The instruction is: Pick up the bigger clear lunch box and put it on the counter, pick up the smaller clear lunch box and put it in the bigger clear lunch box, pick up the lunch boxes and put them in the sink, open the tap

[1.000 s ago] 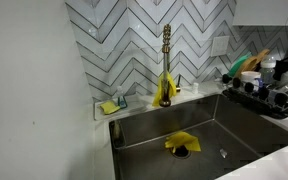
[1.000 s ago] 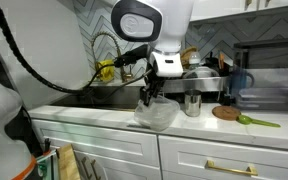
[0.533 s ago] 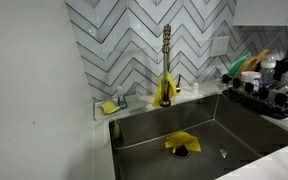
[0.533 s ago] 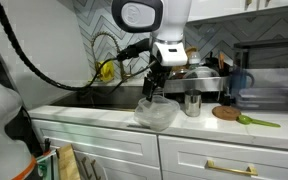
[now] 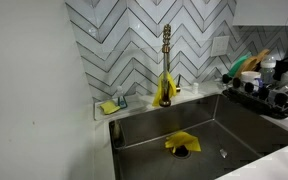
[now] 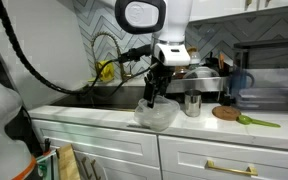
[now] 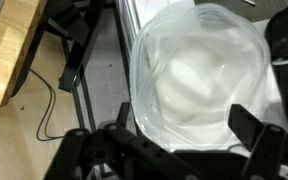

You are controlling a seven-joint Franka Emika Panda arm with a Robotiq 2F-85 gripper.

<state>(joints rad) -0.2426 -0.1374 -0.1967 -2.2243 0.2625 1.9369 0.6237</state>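
**Operator:** Where is the tub, and which way does it face?

**Spotter:** Your bigger clear lunch box stands on the table, right at its front edge, above the white cabinet doors. It is upright, with its mouth facing up.

**Operator:** And its long axis?

**Spotter:** I can't tell you that. In the wrist view its outline is a rounded rectangle nearly as wide as it is long (and the clear plastic blurs the corners).

**Operator:** What about my pincer?

**Spotter:** Your pincer hangs straight over the tub, pointing down. It is spread. In the wrist view the two dark fingers stand wide apart with the tub between them. I can't make out whether they touch the rim.

**Operator:** Give me the counts.

**Spotter:** There is one tub for certain. There is a milky patch inside it, and I can't tell whether a second tub is nested there.

In an exterior view there is one sink with one tap standing upright behind it. One yellow glove lies crumpled on the sink floor. One yellow sponge sits in a small holder by the tiled wall, and one dish rack stands crowded at the far side.

Beside your tub on the table there is one metal cup. Past the cup lie one round wooden board and one green utensil.
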